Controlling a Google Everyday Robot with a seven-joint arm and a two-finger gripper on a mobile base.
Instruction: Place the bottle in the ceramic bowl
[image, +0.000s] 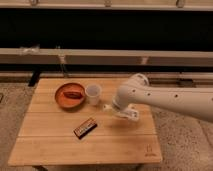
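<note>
The wooden table (50, 145) is carrying everything, and the robot's white arm (170, 100) is reaching in over its right half from the right edge of the scene. The ceramic bowl (58, 95) is sitting at the far left of the table, with a white cup (93, 94) standing just beside it on the right and a dark candy bar (85, 128) lying nearer, well apart from both. The hand (121, 111) is hanging just above the table's middle, to the right of the cup, and it is clenched, seemingly grasping the bottle (132, 114), whose pale slim body is sticking out sideways beneath the wrist. So the pick-up is looking done, while the delivery is not: the bottle is hanging clear of the bowl, with the cup standing between them. What is left is carrying it leftward past or over the cup, lowering it into the bowl and letting go.
</note>
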